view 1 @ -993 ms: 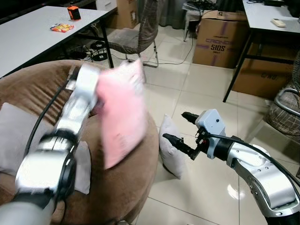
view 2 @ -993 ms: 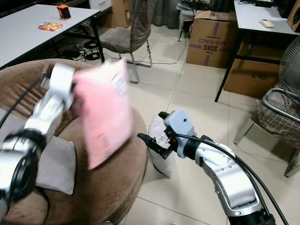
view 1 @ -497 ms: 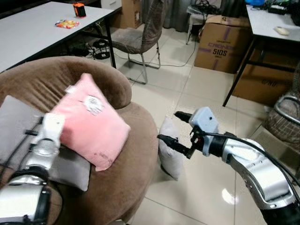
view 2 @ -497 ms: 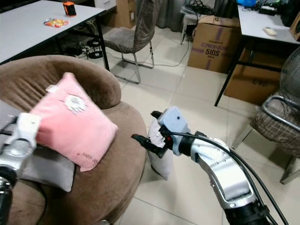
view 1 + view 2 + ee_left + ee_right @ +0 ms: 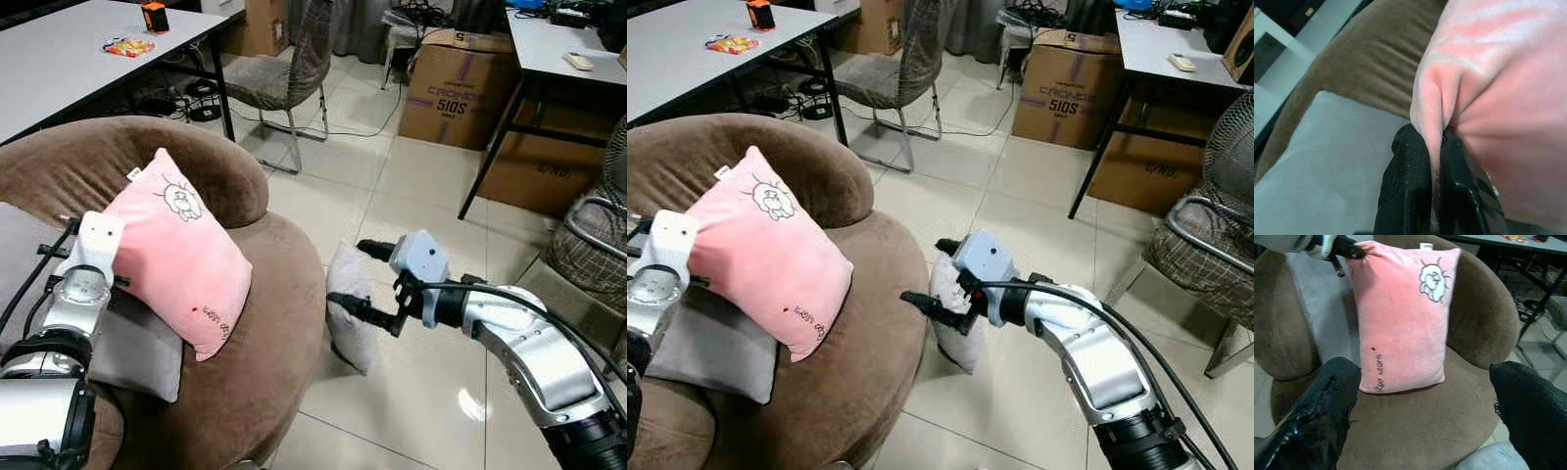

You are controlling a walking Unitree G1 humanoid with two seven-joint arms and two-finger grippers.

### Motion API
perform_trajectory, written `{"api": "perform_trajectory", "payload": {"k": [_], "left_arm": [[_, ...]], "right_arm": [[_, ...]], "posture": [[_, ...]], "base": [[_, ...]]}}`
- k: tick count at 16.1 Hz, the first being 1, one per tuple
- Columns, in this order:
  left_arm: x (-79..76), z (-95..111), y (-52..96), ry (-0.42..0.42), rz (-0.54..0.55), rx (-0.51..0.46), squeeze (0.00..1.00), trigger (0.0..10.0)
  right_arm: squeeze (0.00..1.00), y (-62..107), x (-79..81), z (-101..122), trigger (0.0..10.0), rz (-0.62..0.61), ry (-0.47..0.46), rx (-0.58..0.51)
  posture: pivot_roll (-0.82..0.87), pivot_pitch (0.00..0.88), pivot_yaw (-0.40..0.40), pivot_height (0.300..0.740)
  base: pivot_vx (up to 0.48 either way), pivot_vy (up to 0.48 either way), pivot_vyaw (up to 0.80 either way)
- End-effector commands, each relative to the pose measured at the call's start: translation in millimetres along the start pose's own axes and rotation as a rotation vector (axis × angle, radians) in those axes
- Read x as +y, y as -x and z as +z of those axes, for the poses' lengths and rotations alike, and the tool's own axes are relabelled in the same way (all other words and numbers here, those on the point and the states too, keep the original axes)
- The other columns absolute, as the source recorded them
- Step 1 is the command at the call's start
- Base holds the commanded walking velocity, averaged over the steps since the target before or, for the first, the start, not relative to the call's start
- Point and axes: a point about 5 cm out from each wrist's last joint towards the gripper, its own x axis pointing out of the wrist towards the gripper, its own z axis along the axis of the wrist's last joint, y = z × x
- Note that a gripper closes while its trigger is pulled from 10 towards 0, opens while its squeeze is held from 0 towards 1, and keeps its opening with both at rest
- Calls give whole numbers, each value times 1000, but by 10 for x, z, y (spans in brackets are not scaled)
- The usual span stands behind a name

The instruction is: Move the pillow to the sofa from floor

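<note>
A pink pillow point(image 5: 181, 259) with a cartoon print leans on the round brown sofa point(image 5: 284, 323), against its backrest and partly over a grey cushion point(image 5: 137, 352). My left gripper point(image 5: 1436, 137) is shut on the pillow's upper corner, with a fold of pink fabric pinched between its fingers point(image 5: 1410, 161). A second, pale grey pillow point(image 5: 348, 328) stands on the tiled floor against the sofa's side. My right gripper point(image 5: 351, 274) hovers just above that floor pillow, open, with nothing between its fingers. It points toward the sofa.
A grey chair point(image 5: 284, 69) and a white table point(image 5: 69, 73) stand behind the sofa. Cardboard boxes point(image 5: 456, 88) sit under a black-legged desk point(image 5: 549, 59) at the back right. Another chair point(image 5: 593, 235) is at the right edge. Open tiled floor lies between them.
My left arm has swung the pink pillow down from mid-air onto the sofa, where it now rests against the backrest. The right gripper has stayed by the floor pillow.
</note>
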Motion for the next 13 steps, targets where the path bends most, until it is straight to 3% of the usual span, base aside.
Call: {"api": "perform_trajectory", "payload": {"k": [1,2,6,10,13], "left_arm": [[-34,-4,7,1,-43,-4,137,10000],[-43,-12,12,12,-67,-5,1000,10000],[147,34,12,82,-44,-58,1000,10000],[287,304,100,138,-142,-301,1000,10000],[364,566,241,219,-202,-442,1000,10000]], "right_arm": [[0,-13,4,38,10000,29,19,-17],[0,-6,6,48,10000,44,27,-25],[0,12,4,65,10000,66,42,-43],[0,36,-34,63,10000,6,25,-66],[0,88,-107,120,10000,-76,-51,-123]], "posture": [[-69,0,21,740],[-70,0,23,740],[-71,0,25,740],[-70,0,24,740],[-68,0,17,740]], "base": [[0,0,0],[0,0,0],[0,0,0],[0,0,0],[0,0,0]]}}
